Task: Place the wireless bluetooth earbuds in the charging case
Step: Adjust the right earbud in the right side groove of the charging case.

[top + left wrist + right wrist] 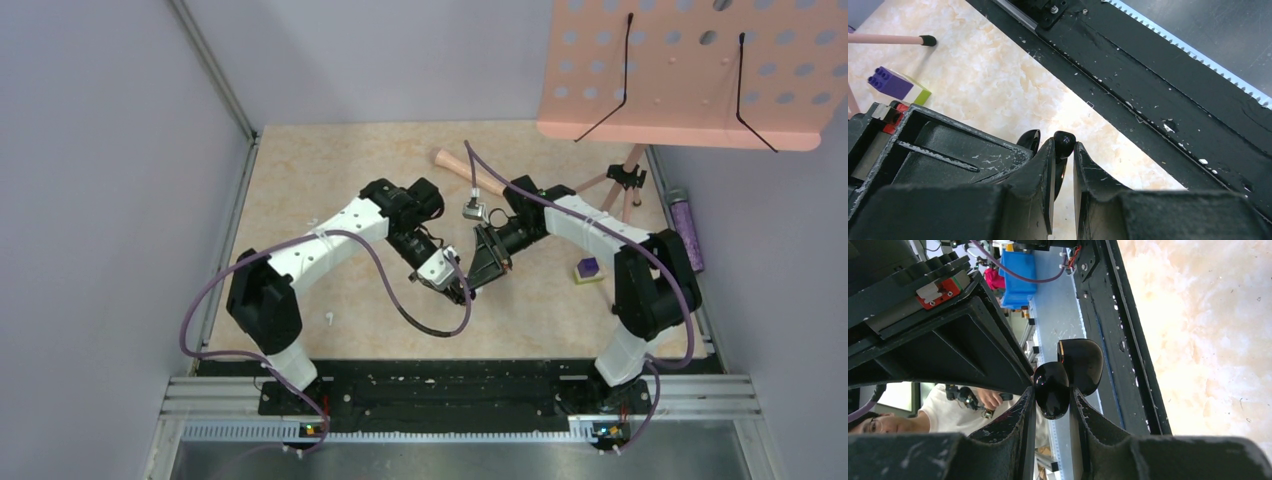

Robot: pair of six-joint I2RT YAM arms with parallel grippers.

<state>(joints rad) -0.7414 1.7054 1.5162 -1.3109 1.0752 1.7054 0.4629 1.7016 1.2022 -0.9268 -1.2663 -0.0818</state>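
1. Nearest the lens of the right wrist view, a glossy black charging case is being pinched by the right claw, whose two fingers are being pressed against the sides of one rounded shell.
2. A second rounded shell of the case is being shown swung open just behind the first. The hollows are being turned away from every view, so whether anything is lying inside cannot be told.
3. In the left wrist view, the left claw is being squeezed almost together, with a small black rounded edge of the same case being nipped between its tips.
4. Both claws are being held tip to tip over the middle of the desk, with the case between them.
5. One tiny white piece, seemingly one of the wireless bluetooth earbuds, is being shown lying on the desk beside the left arm, well apart from the case. It is too small for its shape to be told.
6. A purple-and-green block is being shown on the desk, to the right of the claws.
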